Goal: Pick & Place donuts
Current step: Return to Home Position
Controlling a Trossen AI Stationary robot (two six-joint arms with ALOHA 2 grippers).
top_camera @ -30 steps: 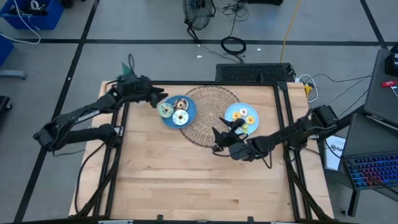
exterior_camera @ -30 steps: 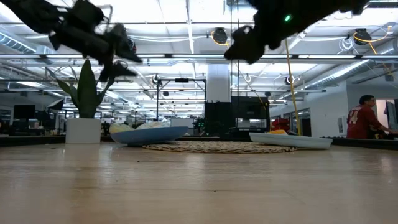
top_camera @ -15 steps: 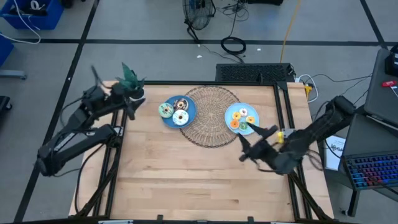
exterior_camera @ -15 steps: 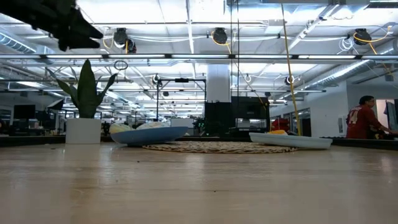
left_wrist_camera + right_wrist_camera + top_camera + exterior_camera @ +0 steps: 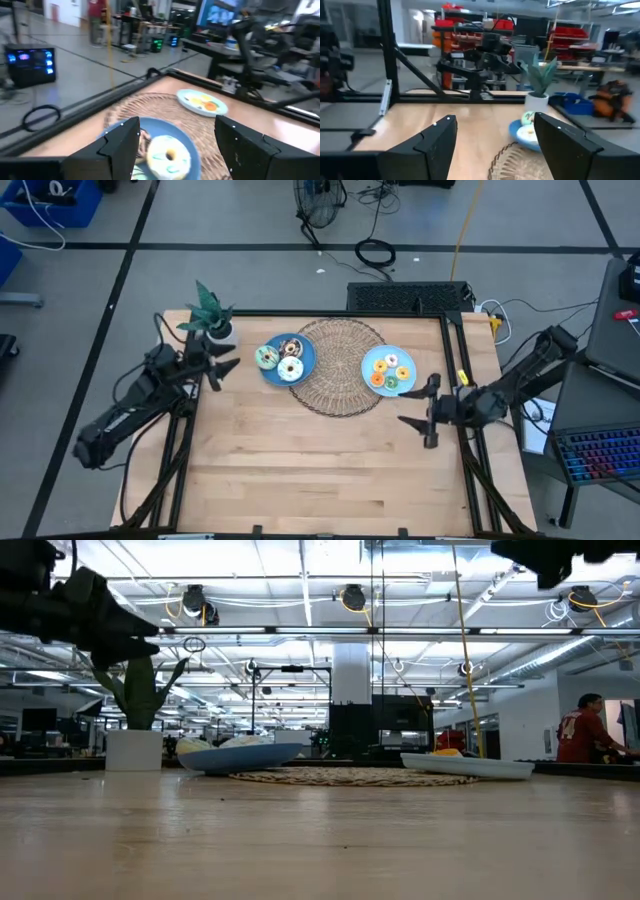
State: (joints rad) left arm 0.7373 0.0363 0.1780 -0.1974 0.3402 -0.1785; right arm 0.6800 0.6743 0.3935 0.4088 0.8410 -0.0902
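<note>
Your left gripper (image 5: pixel 225 374) hangs over the table's left edge, dark fingers spread wide, nothing held. Your right gripper (image 5: pixel 418 406) is by the right edge, fingers also apart, empty. Three larger frosted ring donuts (image 5: pixel 290 368) lie on the round dark blue plate (image 5: pixel 311 352). The tiny orange and yellow rings (image 5: pixel 390 373) are on the light blue plate (image 5: pixel 368 360). The woven wicker mat (image 5: pixel 335 392) lies between both plates on the pale wood-plank table (image 5: pixel 300 465).
</note>
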